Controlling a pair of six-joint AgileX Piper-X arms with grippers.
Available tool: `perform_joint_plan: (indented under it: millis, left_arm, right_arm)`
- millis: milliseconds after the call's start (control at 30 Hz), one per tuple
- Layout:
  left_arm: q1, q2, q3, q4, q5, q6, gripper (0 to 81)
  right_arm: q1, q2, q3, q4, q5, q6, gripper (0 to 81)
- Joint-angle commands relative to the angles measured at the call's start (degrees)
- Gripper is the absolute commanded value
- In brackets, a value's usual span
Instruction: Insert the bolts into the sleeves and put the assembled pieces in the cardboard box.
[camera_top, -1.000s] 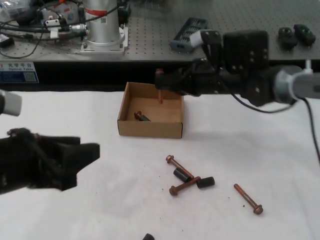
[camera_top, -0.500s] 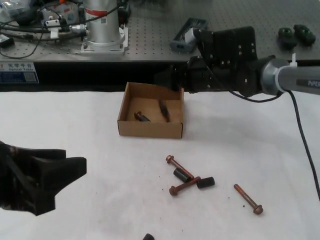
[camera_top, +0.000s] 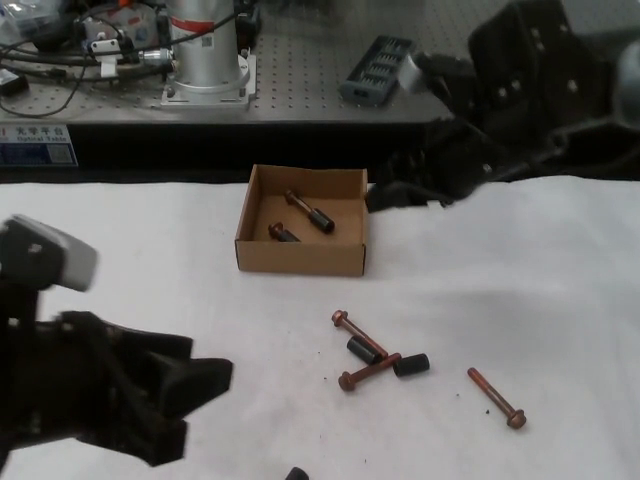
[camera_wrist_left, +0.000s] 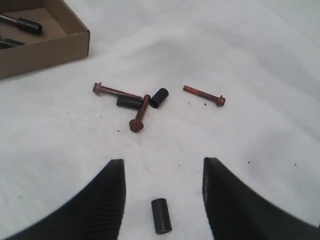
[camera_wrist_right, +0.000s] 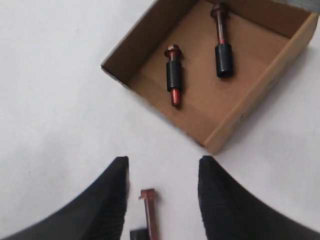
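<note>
Two fingers of the left gripper (camera_wrist_left: 162, 162) stand apart in the left wrist view, and I have nothing held there.
- One loose sleeve (camera_wrist_left: 161, 215) lies on the white cloth (camera_wrist_left: 260, 60) between those fingers, touched by neither.
- Farther off is a cluster. The first bolt (camera_wrist_left: 112, 90) has a second sleeve (camera_wrist_left: 129, 102) just beside its shank, perhaps touching it, though I cannot be sure. The second bolt (camera_wrist_left: 140, 114) lies across them, with a third sleeve (camera_wrist_left: 158, 97) near its tip.
- One lone bolt (camera_wrist_left: 204, 95) lies apart from the cluster.
- One corner of the cardboard box (camera_wrist_left: 50, 45) shows.

Right wrist view:
- The right gripper (camera_wrist_right: 164, 160) is spread wide and empty, above the cloth just beside the box.
- On the box floor lie the first assembled piece (camera_wrist_right: 173, 75) and the second assembled piece (camera_wrist_right: 221, 47). Each is a bolt with a sleeve on its shank, lying flat, and the two are apart.
- The first bolt's head lies on the cloth below the fingers.

High view:
- The box stands at the cloth's far middle with both pieces inside.
- The cluster lies nearer the camera, the lone bolt is to its right, and the loose sleeve is at the near edge.
- My left arm is low at the near left.
- My right arm is beyond the box, to its right.
</note>
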Motion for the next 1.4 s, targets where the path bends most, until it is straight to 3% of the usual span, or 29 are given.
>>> perform_joint_plan:
  millis: [0, 233, 400, 600, 800, 1033, 1200, 1367]
  left_arm:
    - [-1.33, 2.69, -0.47, -3.53, -1.63, 0.66, 35.6]
    - [-3.41, 10.37, -1.88, -7.41, -2.26, 3.14, 35.6]
    - [-4.59, 14.47, -4.73, -7.41, -2.83, 3.14, 35.6]
    - [-7.27, 18.8, -8.03, -7.41, -2.71, 1.86, 35.6]
    - [-10.28, 22.99, -8.25, -7.54, -2.82, 1.75, 35.6]
    - [-10.35, 26.71, -8.45, -10.4, -2.82, 0.01, 35.6]
    - [-10.35, 27.61, -9.67, -10.38, -2.82, 0.02, 35.6]
    - [-10.35, 27.67, -10.45, -10.86, -3.3, 0.02, 35.6]
  right_arm:
    - [-0.38, -4.57, 6.24, -2.86, -0.03, 0.94, 33.7]
    - [-0.22, -16.1, 23.66, -11.46, -0.03, 6.87, 33.7]
    - [0.1, -20.68, 30.51, -19.53, -0.03, 6.39, 33.7]
    - [-0.43, -18.58, 33.07, -15.06, 0.37, 11.16, 33.4]
    - [0.4, -18.89, 33.45, -13.82, 6.3, 10.66, 23.0]
    - [0.4, -18.98, 33.45, -12.58, 6.65, 9.76, 23.0]
    - [0.4, -18.98, 34.05, -9.14, 11.08, 6.37, 23.0]
    - [0.4, -18.98, 35.38, -10.92, 6.69, 6.37, 23.0]
